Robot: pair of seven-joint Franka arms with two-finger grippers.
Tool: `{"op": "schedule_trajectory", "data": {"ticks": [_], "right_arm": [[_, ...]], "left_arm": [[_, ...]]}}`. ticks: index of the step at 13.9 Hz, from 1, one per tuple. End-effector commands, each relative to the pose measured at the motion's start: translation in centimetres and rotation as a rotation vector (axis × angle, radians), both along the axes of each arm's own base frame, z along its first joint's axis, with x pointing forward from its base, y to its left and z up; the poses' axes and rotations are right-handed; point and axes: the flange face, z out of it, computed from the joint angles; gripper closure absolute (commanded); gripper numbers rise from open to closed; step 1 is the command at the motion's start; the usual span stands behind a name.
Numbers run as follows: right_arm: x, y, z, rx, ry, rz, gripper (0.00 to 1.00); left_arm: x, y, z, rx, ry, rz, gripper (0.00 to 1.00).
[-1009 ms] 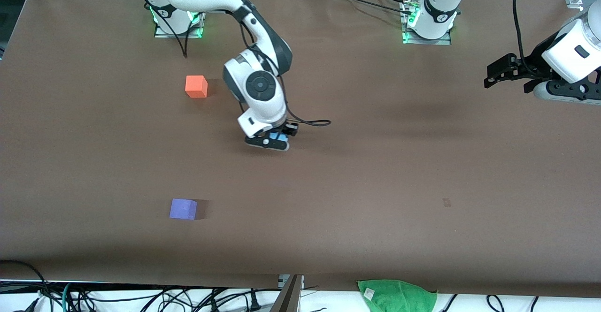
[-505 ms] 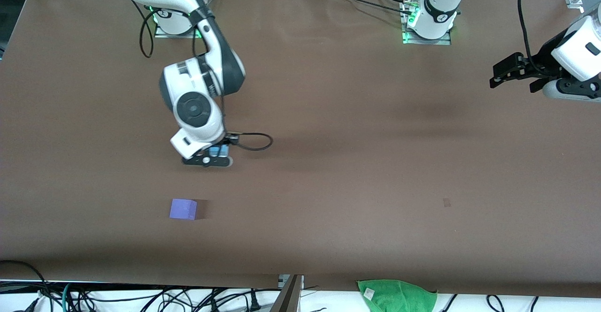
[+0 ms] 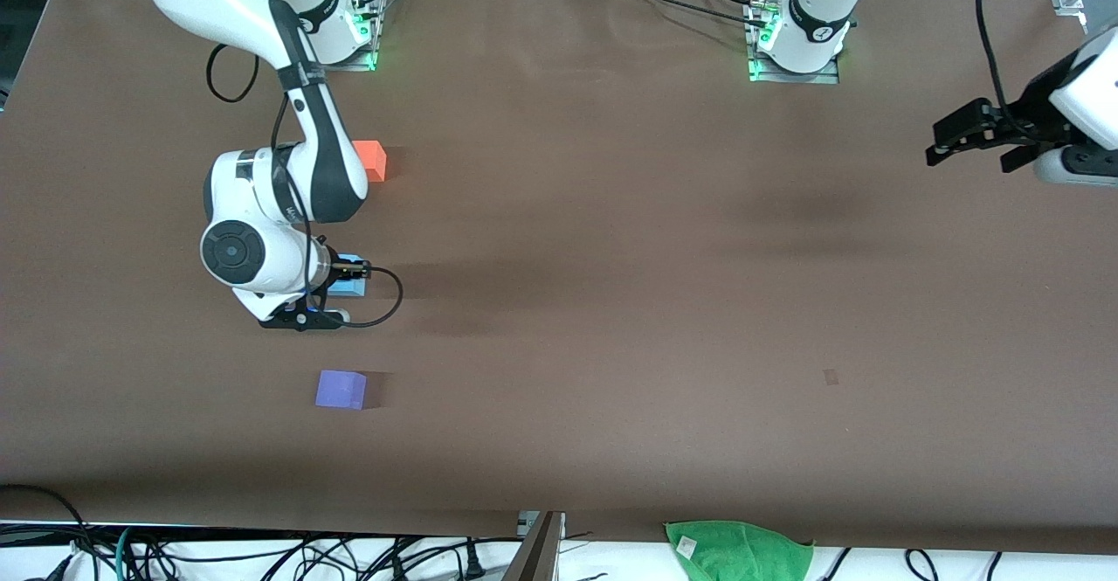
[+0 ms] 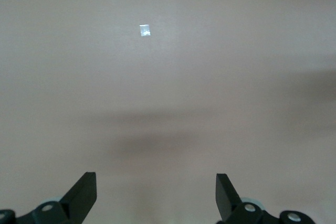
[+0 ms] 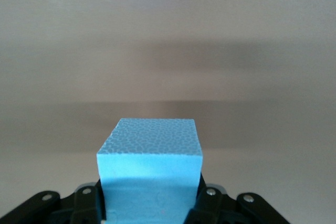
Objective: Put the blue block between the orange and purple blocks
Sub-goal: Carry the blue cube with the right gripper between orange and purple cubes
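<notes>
right end effector (image 3: 336,293) grips blue block (image 3: 352,277) (mostly hidden); left end effector (image 3: 971,137) spread, waiting.

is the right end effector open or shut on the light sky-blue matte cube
Shut on it: the right end effector has a finger against each side of the light sky-blue matte cube.

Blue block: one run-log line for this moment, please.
right gripper: shut on blue block, between orange block and purple block | left gripper: open, waiting

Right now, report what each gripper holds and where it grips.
Right gripper clamps the blue block by two facing sides, at its wrist-end. Left gripper is open, holding nothing.
</notes>
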Motion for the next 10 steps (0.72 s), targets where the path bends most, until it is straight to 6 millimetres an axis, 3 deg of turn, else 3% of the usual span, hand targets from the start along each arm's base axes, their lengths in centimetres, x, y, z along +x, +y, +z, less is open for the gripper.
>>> {"op": "schedule_trajectory", "data": {"ticks": [1, 6, 10], "right_arm": [[-2.9, -0.8, -1.9, 0.03, -0.043, 0.0, 0.69], [-5.1, -1.8, -5.4, 0.022, -0.099, -0.009, 0.69], [-6.3, -1.6, -6.9, 0.023, -0.119, 0.003, 0.69]], "left_arm": [[-0.4, 0.6, 0.4, 0.01, 0.006, -0.003, 0.0], [-1.2, 1.0, 0.5, 0.007, 0.059, -0.002, 0.0], [-2.2, -0.3, 1.4, 0.003, 0.068, -0.036, 0.0]]}}
